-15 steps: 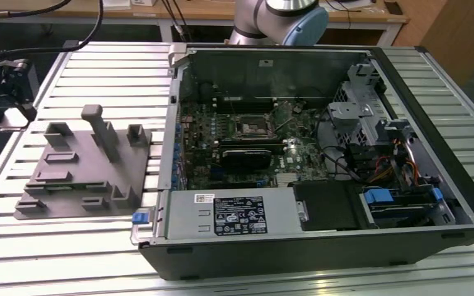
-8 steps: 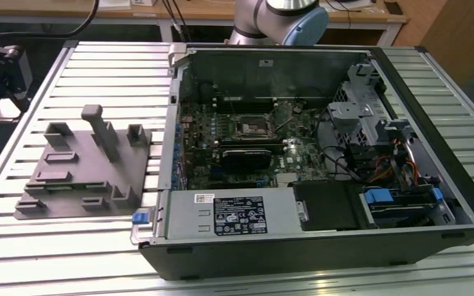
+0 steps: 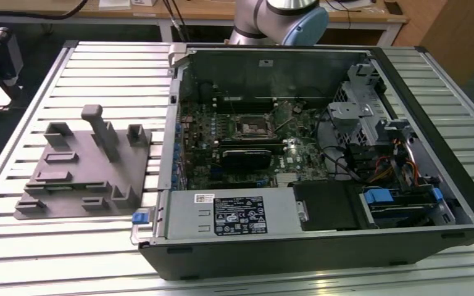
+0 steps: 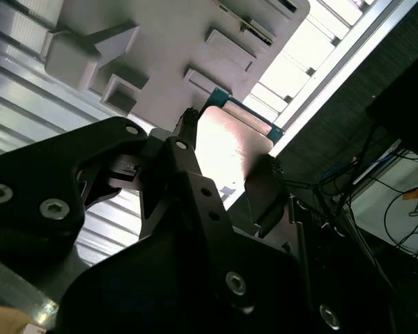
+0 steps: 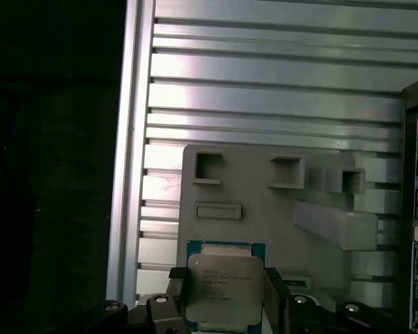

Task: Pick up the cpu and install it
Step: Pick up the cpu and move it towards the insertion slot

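Gripper (image 5: 223, 306): I have it clamped wide on the cpu (image 5: 223, 285), with a finger (image 5: 177, 300) against each of two opposite edges. The metal top faces the first wrist view.

Cpu, place: over the grey tray (image 5: 265, 209). I judge it is held off the tray, not seated in a pocket.

Task, done: the pick-up, as I read it.

Task, left: the installation. The socket (image 3: 251, 126) in the computer case (image 3: 459, 209) looks unfilled.

Edges:
- Raised tray blocks (image 5: 334, 223) stand near the cpu.
- The case wall (image 3: 171, 123) rises between the tray, at the exterior view's left, and the board.
- A black fan block (image 3: 253, 157) sits just on the near side of the socket.
- The drive cage (image 3: 360, 111) is at the exterior view's right.

Room: the slatted table (image 3: 97, 68) lies open beyond the tray, and the case is open on top.
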